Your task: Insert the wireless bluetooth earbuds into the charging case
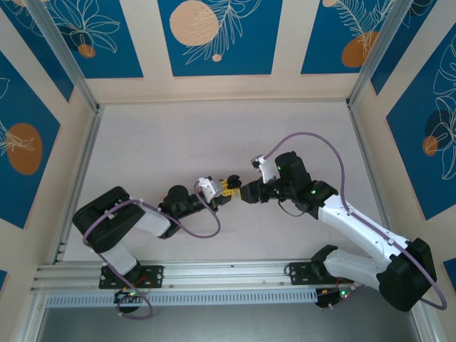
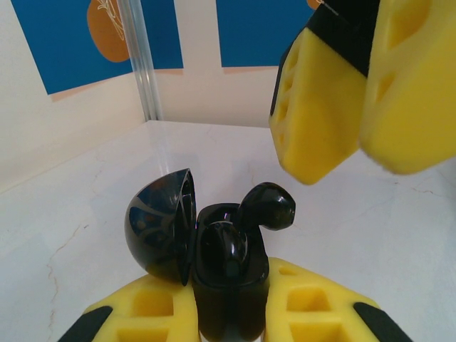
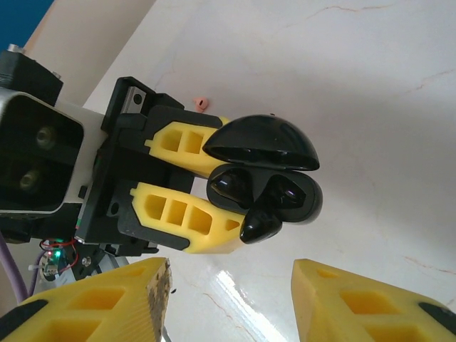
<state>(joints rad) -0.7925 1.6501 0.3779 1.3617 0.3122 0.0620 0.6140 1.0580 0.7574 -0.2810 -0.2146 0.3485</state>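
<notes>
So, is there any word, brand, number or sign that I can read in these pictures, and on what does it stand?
None. The black charging case, the yellow jaws and the blue wall panels carry no readable text; the panels show only leaf and circle drawings.

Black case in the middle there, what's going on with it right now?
The left pincer grips the open black charging case, its lid hinged back. One black earbud sits in its slot; the second black earbud pokes up, not fully seated. The right pincer hangs open just off the case, holding nothing. A pink earbud lies on the table beyond.
</notes>
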